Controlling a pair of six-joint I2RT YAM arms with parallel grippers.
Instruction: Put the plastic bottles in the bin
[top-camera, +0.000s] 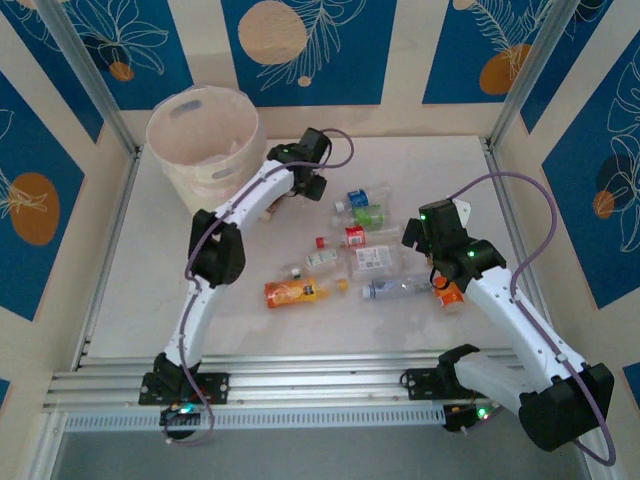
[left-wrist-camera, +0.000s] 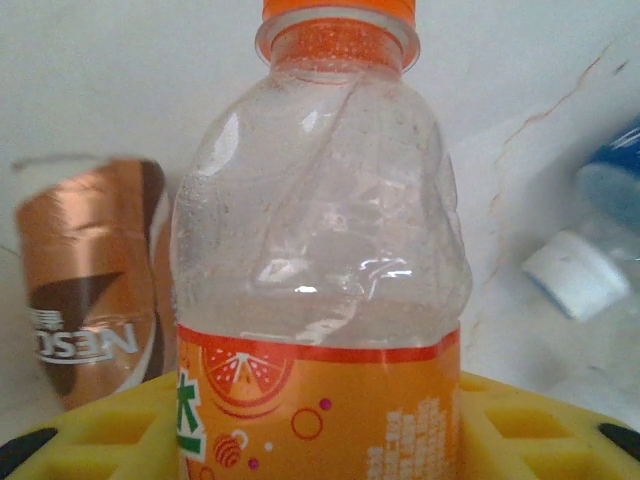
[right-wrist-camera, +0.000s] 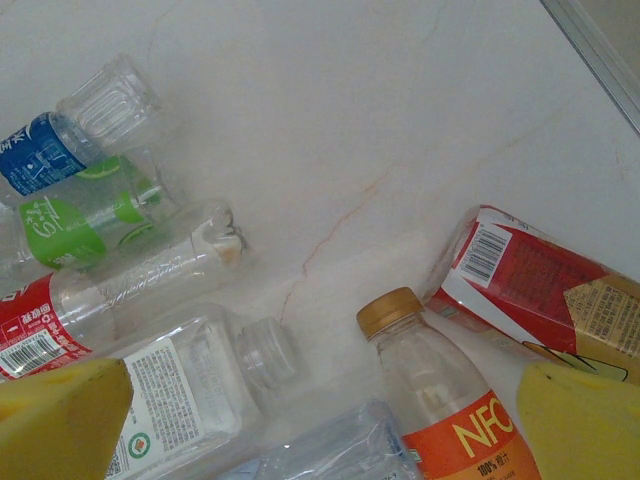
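A clear plastic bottle (left-wrist-camera: 320, 250) with an orange cap and an orange label stands between the yellow pads (left-wrist-camera: 90, 430) of my left gripper (left-wrist-camera: 320, 440), which press on both its sides. From above, the left gripper (top-camera: 300, 188) is raised above the table just right of the pale bin (top-camera: 205, 140). My right gripper (right-wrist-camera: 320, 440) hangs open over a clear gold-capped bottle (right-wrist-camera: 440, 400) with an orange NFC label. Several more bottles (top-camera: 360, 255) lie scattered at mid-table, one of them orange (top-camera: 290, 292).
A brown Nescafé bottle (left-wrist-camera: 90, 290) lies close to the left of the held bottle, and a white-capped bottle (left-wrist-camera: 575, 270) to its right. Near the right gripper lie a red-labelled pack (right-wrist-camera: 540, 280), a clear white-labelled bottle (right-wrist-camera: 190, 390), and blue (right-wrist-camera: 50, 150) and green (right-wrist-camera: 70, 225) labelled bottles.
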